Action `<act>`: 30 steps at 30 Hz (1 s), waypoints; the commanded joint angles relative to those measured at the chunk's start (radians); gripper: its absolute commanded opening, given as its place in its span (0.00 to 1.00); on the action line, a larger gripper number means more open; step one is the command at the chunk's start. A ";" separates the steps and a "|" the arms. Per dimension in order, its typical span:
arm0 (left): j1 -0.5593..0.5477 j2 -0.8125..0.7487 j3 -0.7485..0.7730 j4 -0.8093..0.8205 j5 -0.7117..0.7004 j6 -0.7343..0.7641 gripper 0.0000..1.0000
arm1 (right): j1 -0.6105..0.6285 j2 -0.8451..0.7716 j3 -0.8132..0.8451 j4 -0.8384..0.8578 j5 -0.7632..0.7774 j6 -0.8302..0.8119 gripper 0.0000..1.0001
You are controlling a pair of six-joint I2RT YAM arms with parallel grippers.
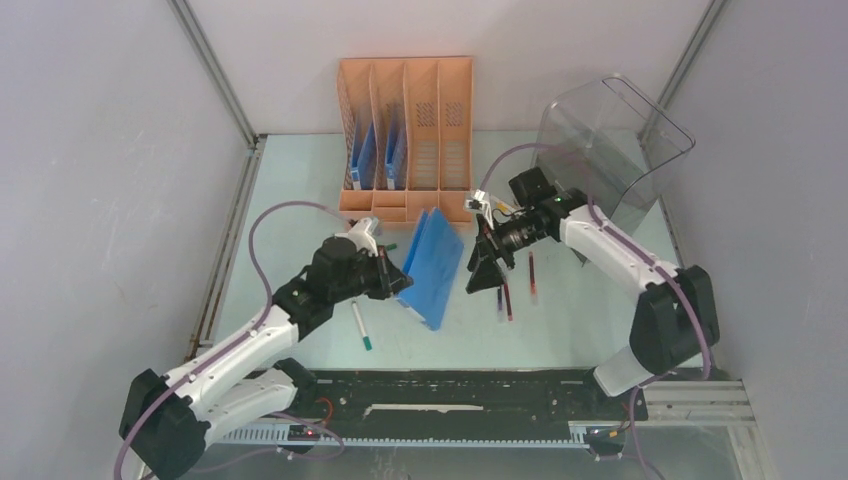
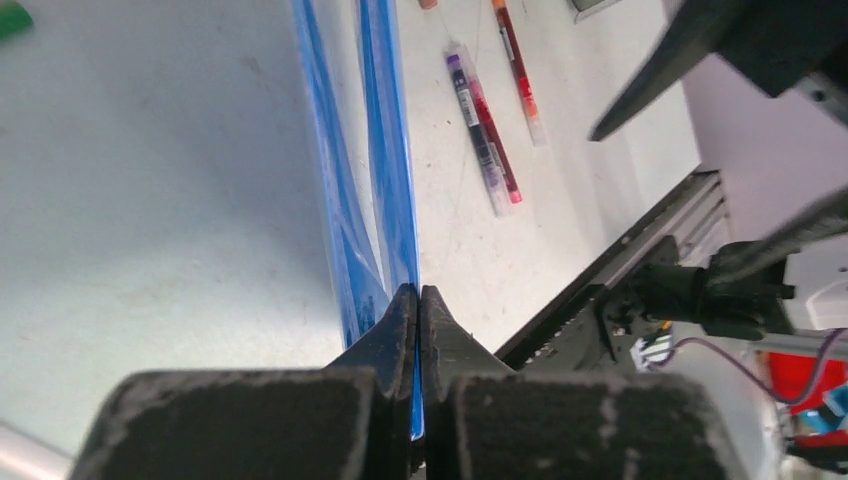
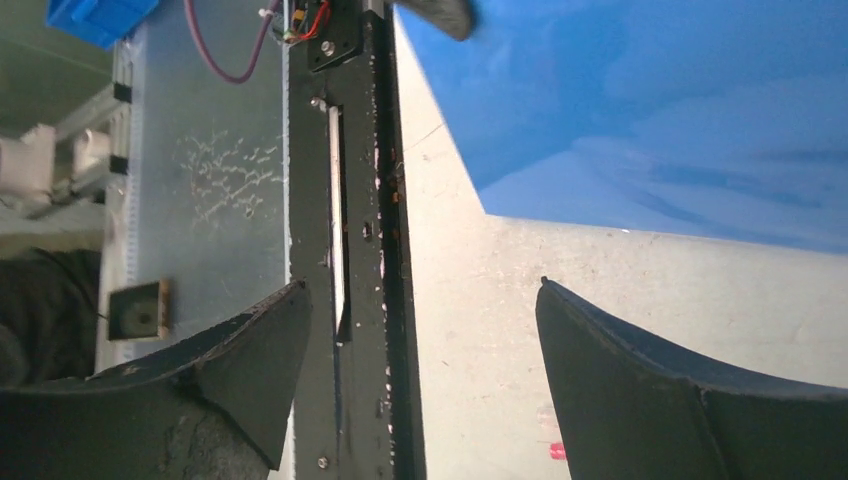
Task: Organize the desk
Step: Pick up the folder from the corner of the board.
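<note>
On the pale mint-green desk [image 1: 290, 185] a blue folder [image 1: 433, 265] stands tilted on its lower edge in front of the rack. My left gripper [image 1: 400, 277] is shut on its left edge. In the left wrist view the jaws [image 2: 418, 292] pinch a thin blue sheet of the folder [image 2: 375, 150]. My right gripper [image 1: 487, 270] hangs open just right of the folder, nothing between its fingers. In the right wrist view it [image 3: 422, 285] spans the black rail [image 3: 345, 250] and bare desk [image 3: 600, 330], with the folder [image 3: 650, 100] beyond it.
An orange four-slot file rack [image 1: 405, 135] at the back holds blue folders [image 1: 362, 150] in its left slots. A clear smoky bin [image 1: 610, 150] stands back right. A purple pen and a red pen lie under the right gripper. A green-capped white pen [image 1: 361, 327] lies front left.
</note>
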 commanded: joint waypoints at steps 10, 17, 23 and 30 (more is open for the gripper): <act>-0.096 0.256 0.420 -0.506 -0.166 0.451 0.00 | 0.000 -0.201 0.130 -0.142 0.134 -0.596 0.98; -0.182 0.286 0.493 -0.551 -0.262 0.520 0.00 | -0.002 -0.158 0.128 -0.046 0.128 -0.881 1.00; -0.250 0.301 0.505 -0.569 -0.293 0.580 0.00 | -0.001 -0.001 0.254 -0.102 0.121 -0.920 1.00; -0.289 0.312 0.511 -0.575 -0.305 0.613 0.00 | 0.003 0.174 0.384 -0.204 0.141 -0.944 1.00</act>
